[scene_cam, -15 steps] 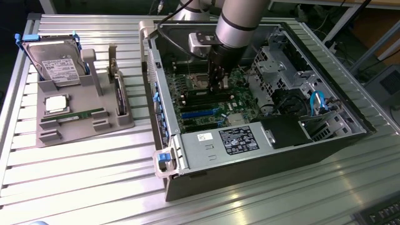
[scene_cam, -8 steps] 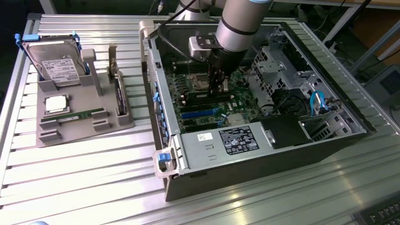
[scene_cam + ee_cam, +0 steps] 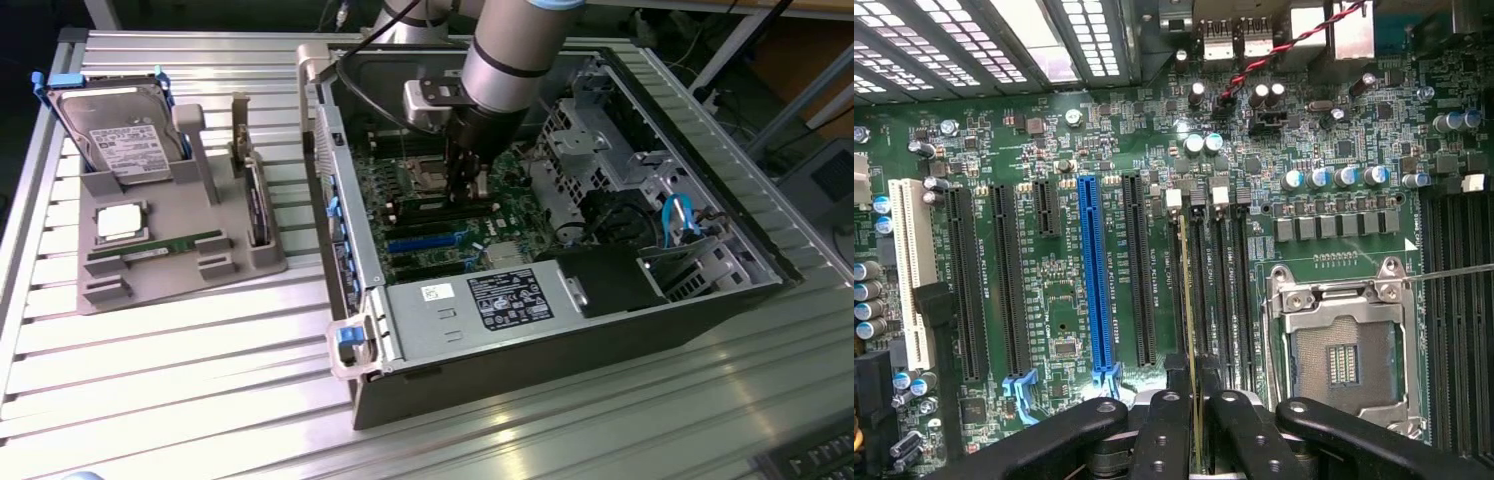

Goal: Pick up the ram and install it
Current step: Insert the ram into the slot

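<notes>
Green ram (image 3: 1192,330), edge-on, clamped in the end effector (image 3: 1197,425) over the black slots (image 3: 1222,280) beside the socket (image 3: 1344,350). We would align it square to one slot, then press evenly.

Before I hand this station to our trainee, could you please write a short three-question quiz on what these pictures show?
1. True or false: the jaws are shut on the ram, which is seen edge-on over the motherboard.
2. What stands in the grey holder at the exterior view's left? A) a hard drive B) a fan C) a keyboard
3. What colour is the bright long slot standing between black slots?
Key: 1 true; 2 A; 3 blue.
</notes>
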`<state>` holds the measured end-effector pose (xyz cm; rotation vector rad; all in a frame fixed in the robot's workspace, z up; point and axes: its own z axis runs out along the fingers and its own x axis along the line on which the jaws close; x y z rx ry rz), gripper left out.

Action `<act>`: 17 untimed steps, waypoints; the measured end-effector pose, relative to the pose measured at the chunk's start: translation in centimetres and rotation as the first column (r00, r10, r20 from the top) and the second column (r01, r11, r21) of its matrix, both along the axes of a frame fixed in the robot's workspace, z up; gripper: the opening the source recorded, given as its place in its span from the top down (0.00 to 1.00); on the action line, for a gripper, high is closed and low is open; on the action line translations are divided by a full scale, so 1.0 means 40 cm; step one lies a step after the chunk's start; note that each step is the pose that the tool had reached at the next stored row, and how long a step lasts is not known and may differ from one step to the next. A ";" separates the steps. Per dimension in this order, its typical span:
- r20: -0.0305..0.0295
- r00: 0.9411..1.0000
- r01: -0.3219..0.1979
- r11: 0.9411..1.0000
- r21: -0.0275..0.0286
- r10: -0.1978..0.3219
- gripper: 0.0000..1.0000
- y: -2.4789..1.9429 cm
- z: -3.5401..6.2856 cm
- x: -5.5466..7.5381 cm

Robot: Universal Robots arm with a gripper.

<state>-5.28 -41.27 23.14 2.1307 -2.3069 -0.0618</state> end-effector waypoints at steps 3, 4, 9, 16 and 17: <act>0.000 1.000 0.000 1.000 0.000 0.000 0.86 0.000 -0.006 0.000; 0.000 1.000 -0.001 1.000 0.000 0.001 0.86 0.000 -0.008 0.000; 0.000 1.000 -0.008 1.000 0.000 0.008 0.86 0.000 -0.008 0.000; 0.000 1.000 -0.018 1.000 0.000 0.018 0.86 0.000 -0.008 0.000; 0.000 1.000 -0.018 1.000 0.000 0.018 0.86 0.000 -0.009 0.000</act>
